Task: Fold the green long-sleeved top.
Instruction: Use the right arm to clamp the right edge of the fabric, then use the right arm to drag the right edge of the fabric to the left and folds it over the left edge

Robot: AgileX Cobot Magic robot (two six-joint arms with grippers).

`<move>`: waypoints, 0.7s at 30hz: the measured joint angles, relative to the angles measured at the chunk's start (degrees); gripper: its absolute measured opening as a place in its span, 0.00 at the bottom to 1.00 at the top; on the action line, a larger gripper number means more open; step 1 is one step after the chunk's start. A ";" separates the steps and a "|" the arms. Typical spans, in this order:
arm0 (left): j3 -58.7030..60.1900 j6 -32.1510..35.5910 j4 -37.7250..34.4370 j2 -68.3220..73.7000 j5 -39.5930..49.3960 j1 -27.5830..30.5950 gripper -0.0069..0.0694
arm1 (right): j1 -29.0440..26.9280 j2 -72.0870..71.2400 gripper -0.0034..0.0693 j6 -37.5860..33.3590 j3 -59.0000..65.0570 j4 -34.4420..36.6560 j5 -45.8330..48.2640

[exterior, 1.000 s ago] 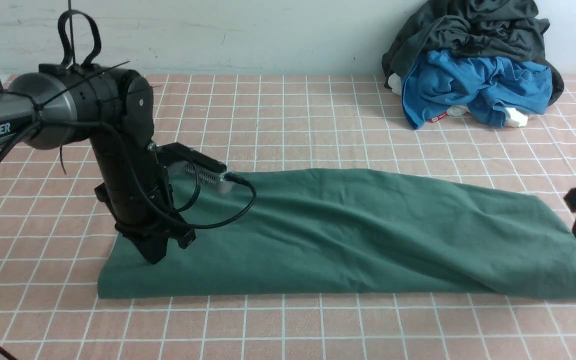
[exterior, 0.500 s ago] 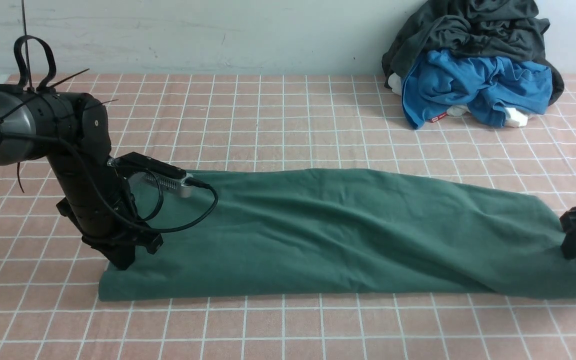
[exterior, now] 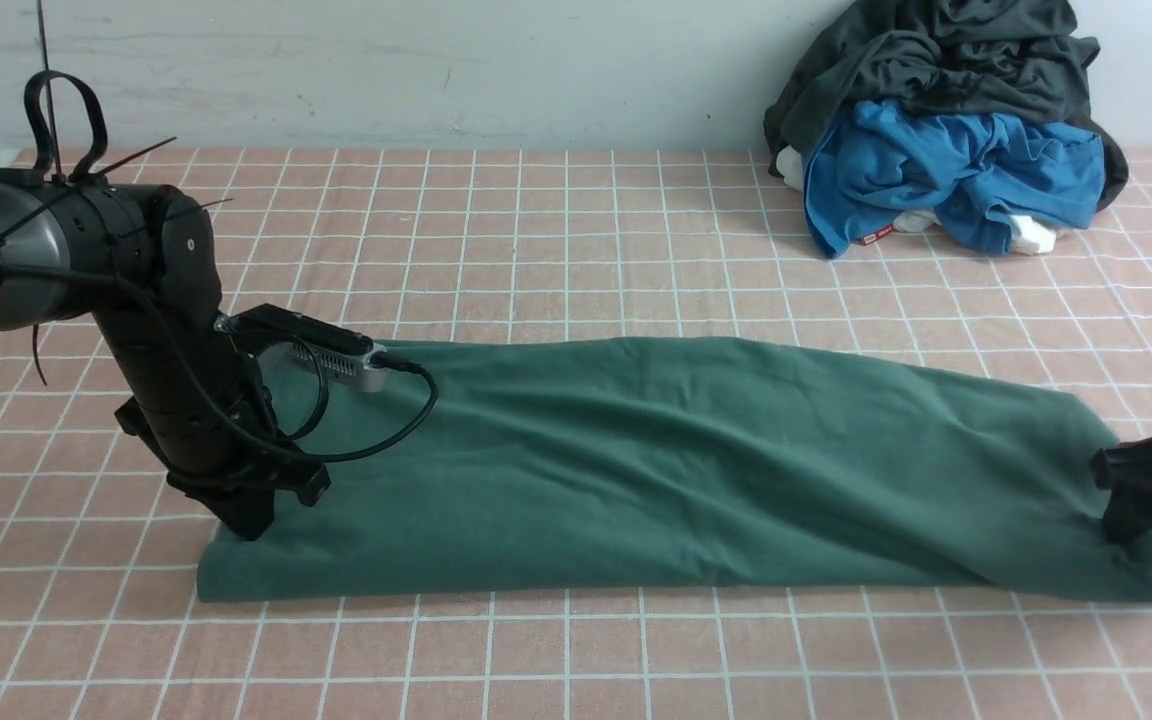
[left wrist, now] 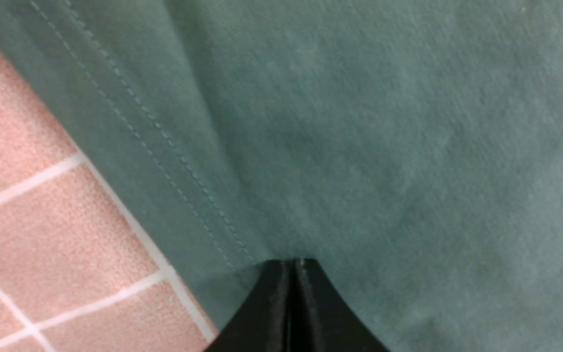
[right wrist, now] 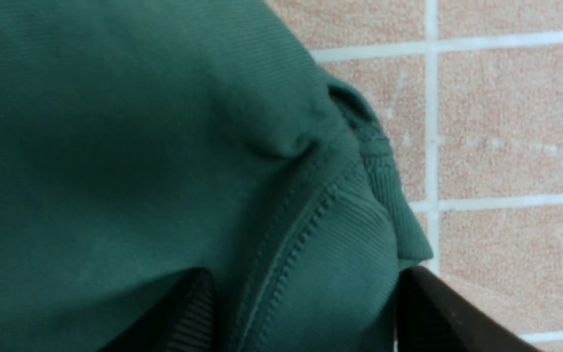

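**A:** Front view?
**B:** I see the green long-sleeved top [exterior: 656, 470] lying as a long band across the tiled table [exterior: 576, 250]. The left gripper [exterior: 248, 518] is at its left end and the right gripper [exterior: 1131, 520] at its right end.
**A:** Left wrist view?
**B:** Jaws pressed together, resting on the cloth beside the stitched hem [left wrist: 164, 146].
**A:** Right wrist view?
**B:** I see the fingers [right wrist: 438, 313] spread, with the ribbed edge [right wrist: 340, 254] between them.
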 joint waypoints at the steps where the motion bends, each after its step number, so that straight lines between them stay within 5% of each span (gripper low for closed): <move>1: 0.00 0.00 0.00 0.00 0.00 0.00 0.09 | 0.26 0.00 0.54 -0.06 0.00 0.00 -0.05; 8: 0.00 0.00 -0.12 -0.86 -0.57 0.00 0.09 | 1.07 0.40 0.09 -0.36 -3.04 -3.90 3.16; 21: 0.00 0.00 -0.12 -27.96 3.15 0.00 0.09 | 1.14 -13.17 0.08 5.07 -15.24 -19.30 11.55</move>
